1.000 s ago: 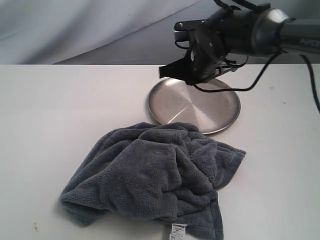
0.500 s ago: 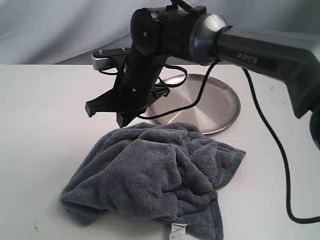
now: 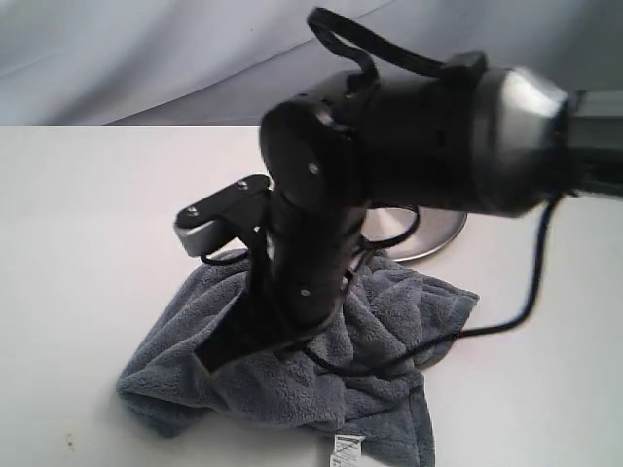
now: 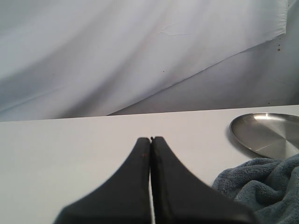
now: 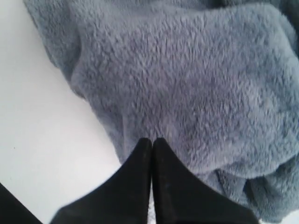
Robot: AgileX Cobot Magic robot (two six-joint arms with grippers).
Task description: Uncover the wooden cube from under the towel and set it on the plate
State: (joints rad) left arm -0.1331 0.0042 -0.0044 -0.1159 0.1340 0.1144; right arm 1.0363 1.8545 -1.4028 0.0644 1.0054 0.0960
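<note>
Two grippers, both clenched with nothing between the jaws. The right gripper (image 5: 152,140) reaches down across the middle over the crumpled towel (image 3: 409,302), its tips above the fleece close to the cloth's edge, beside bare table (image 3: 88,195). The left gripper (image 4: 150,138) hangs over the table, apart from the towel. The plate (image 3: 440,232) lies just behind the towel (the arm covers most of it). The wooden cube shows in no view
</note>
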